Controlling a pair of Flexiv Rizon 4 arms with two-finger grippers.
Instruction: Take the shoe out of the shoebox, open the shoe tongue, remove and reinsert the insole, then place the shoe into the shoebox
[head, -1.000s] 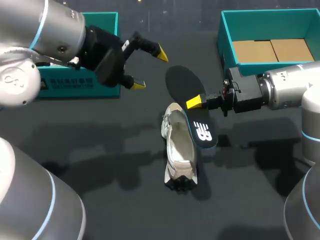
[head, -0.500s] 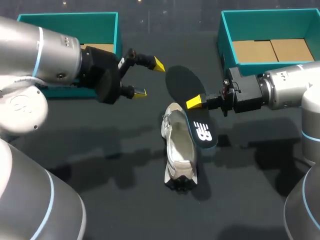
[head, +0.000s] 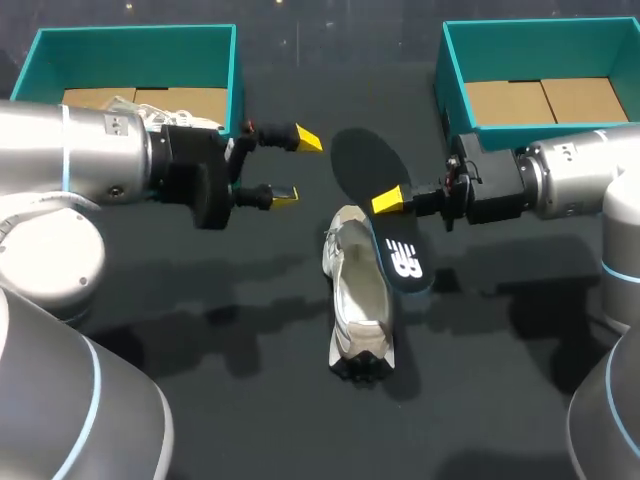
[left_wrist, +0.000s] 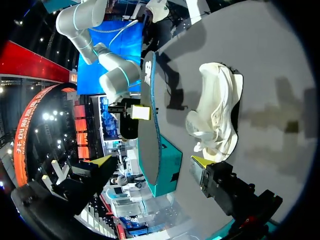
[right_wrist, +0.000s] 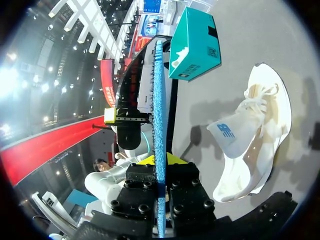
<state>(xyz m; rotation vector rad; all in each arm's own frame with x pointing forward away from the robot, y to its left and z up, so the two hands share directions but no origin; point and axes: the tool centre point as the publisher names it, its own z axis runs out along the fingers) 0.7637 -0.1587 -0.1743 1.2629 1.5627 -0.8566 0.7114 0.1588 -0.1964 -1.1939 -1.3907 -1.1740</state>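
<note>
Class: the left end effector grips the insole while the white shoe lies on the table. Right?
No. The head view shows the right end effector gripping the insole; the left end effector is open and empty. The white shoe lies on the table.

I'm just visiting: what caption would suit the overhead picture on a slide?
Right arm's fingers pinch the black insole beside the white sneaker; left arm's fingers hang open nearby.

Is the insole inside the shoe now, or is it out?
Out. The right hand grips the insole, which is beside the shoe, not inside it.
</note>
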